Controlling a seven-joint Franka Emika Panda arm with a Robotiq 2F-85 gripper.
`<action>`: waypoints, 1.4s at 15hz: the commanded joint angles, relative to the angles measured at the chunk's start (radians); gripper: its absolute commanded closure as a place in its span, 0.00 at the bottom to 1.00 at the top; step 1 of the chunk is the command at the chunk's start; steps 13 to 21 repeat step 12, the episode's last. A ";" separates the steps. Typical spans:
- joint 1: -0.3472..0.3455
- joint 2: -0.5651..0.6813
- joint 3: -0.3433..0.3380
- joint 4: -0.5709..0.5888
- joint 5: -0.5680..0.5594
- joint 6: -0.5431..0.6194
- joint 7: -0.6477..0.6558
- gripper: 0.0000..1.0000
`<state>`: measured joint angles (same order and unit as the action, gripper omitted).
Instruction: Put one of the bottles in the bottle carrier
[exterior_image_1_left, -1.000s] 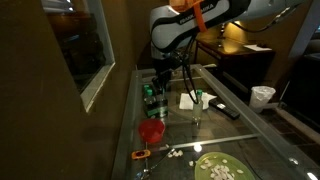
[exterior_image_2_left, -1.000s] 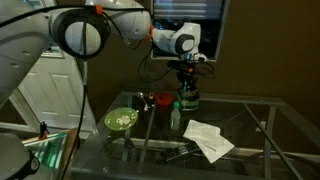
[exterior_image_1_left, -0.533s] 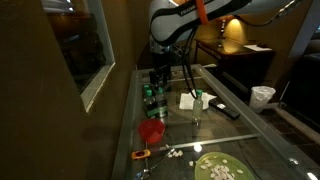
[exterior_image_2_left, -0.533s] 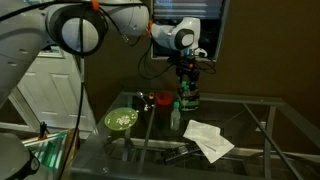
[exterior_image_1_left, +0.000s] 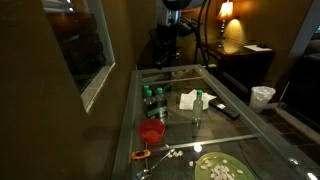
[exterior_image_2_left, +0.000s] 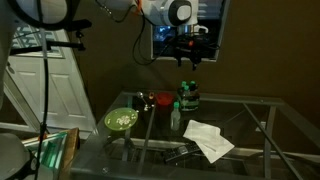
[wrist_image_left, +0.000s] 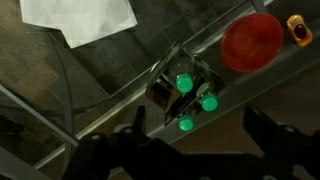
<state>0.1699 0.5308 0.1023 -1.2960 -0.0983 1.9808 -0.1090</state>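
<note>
Tool (exterior_image_2_left: 191, 59) hangs open, empty, above blackish boxy carrier (wrist_image_left: 158, 92) holding green-capped clear bottles (wrist_image_left: 184, 84).

Both exterior views are dim and grainy, one warmed by a lamp (exterior_image_1_left: 226, 10) glowing well behind the jaws. In the other, a pale bluish patch of window (exterior_image_2_left: 160, 42) right behind the jaws turns them into a dark silhouette, and a white door (exterior_image_2_left: 40, 95) far off to their side is a bright patch. The glass counter (exterior_image_1_left: 250, 125) below the jaws shows soft reflections and weak shadows. In the wrist view the jaws are black, blurred shapes along the near edge, while beneath them the bottles (wrist_image_left: 184, 84), red cup (wrist_image_left: 250, 40) and white paper (wrist_image_left: 80, 20) look vivid yet slightly soft.
</note>
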 joint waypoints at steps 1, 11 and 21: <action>-0.049 -0.199 0.007 -0.232 0.029 0.030 -0.056 0.00; -0.082 -0.281 0.002 -0.309 0.061 0.047 -0.133 0.00; -0.081 -0.276 0.002 -0.309 0.061 0.047 -0.133 0.00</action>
